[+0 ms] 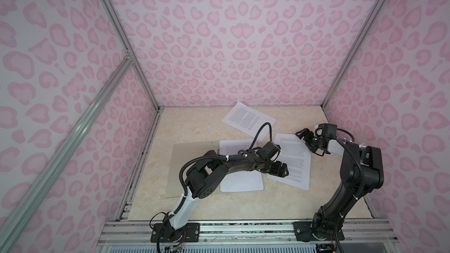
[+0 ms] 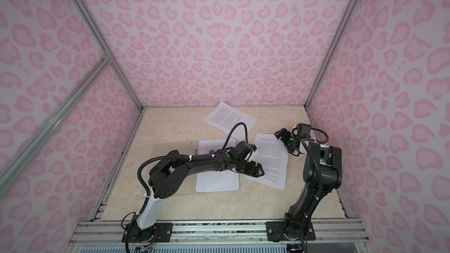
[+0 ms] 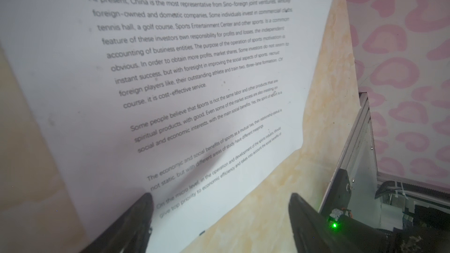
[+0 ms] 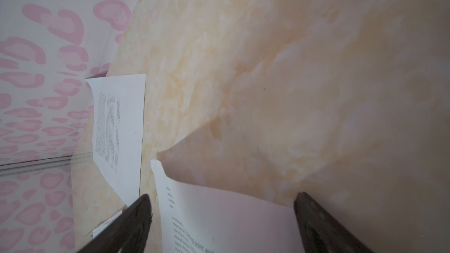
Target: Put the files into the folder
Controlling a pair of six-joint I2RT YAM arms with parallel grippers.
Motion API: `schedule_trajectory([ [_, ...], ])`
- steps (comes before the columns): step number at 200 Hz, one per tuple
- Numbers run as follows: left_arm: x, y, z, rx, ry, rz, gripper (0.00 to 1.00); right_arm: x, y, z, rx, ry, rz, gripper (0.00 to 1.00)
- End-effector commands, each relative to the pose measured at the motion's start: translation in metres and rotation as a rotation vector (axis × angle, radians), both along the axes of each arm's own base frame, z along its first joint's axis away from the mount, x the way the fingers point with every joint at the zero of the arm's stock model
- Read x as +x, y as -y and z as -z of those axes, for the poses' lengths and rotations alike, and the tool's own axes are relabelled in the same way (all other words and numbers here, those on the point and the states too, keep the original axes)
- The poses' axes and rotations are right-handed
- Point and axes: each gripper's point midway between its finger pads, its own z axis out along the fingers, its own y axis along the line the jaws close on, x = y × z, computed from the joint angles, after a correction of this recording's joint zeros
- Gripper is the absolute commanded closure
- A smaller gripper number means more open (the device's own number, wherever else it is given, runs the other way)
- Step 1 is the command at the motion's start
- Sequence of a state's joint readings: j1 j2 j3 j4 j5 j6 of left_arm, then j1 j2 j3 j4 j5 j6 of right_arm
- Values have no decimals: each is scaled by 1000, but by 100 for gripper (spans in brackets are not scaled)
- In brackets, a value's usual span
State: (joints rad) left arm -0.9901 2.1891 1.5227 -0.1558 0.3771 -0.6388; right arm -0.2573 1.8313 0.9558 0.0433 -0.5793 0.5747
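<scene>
We are holding the left tool [image 1: 280, 169] and right tool [image 1: 306, 142], both spread and empty, over opposite ends of a sheet [image 1: 292, 156] beside the folder [image 1: 178, 164], toward the right edge of the bench [image 1: 194, 122], likely to lift it flat.

A cream marbled tabletop [image 1: 194, 122] carries a thin beige-grey cardboard folder [image 1: 186, 154], which lies flat towards its left side. A white printed paper sheet [image 1: 241, 181] rests over the folder's right part. Directly on the tabletop lie a skewed white text sheet [image 1: 246, 118] by the back wall and an angled white text sheet [image 1: 292, 152] just right of the folder.
</scene>
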Motion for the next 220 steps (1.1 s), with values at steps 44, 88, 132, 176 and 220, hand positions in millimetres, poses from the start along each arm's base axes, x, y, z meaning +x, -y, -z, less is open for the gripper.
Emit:
schedule_trajectory([
  [44, -5, -24, 34, 126, -59, -49, 11, -84, -34, 10, 168, -141, 13, 3],
  [88, -5, -26, 38, 126, -74, -56, 11, -106, -34, -12, 257, -84, 60, 3],
  [132, -5, -26, 39, 122, -79, -55, 12, -122, -40, -31, 300, -51, 102, 2],
  [176, -6, -26, 41, 123, -85, -57, 12, -134, -35, -53, 238, -15, 158, 2],
  [220, -6, -27, 43, 122, -91, -57, 12, -156, -35, -48, 225, -12, 231, 2],
])
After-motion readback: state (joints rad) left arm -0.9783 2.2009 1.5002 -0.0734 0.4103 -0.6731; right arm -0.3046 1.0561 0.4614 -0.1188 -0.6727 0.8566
